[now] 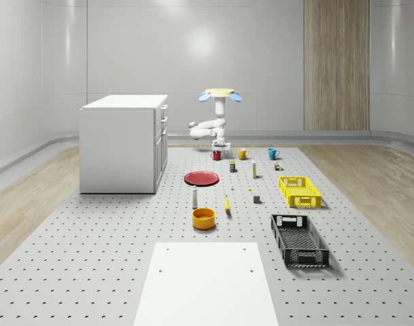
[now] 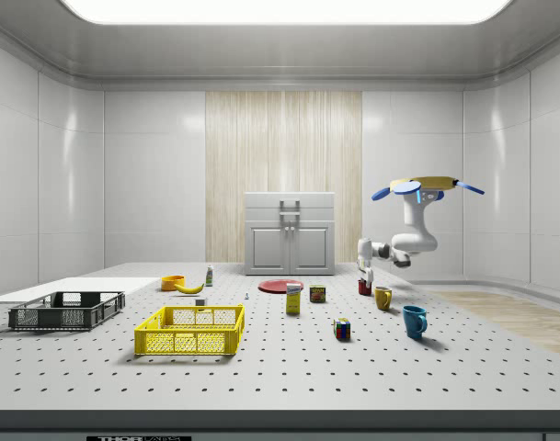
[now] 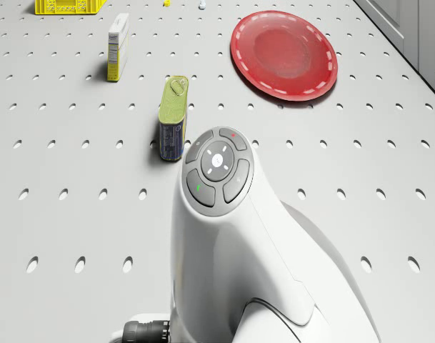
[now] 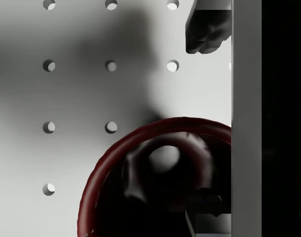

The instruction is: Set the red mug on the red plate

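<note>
Pegboard flooring held the mug [image 1: 216, 155] at twelve o'clock from the plate [image 1: 202, 178], unlifted, while the hovering drone [image 1: 219, 95] lowered its gripper [image 1: 219, 147], jaws' state unclear, onto it.

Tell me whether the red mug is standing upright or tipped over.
Upright: the red mug shows its round rim and hollow inside to the wrist view from above, and the side view shows it standing on the floor.

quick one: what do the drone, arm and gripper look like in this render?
Drone: flat yellow disc body with blue rotor blades either side. Arm: glossy white rounded links with darker joints. In the drone view, a grey round button pad sits on the white link, with small red and green marks. Gripper: white body; the fingers are dark grey.
</note>
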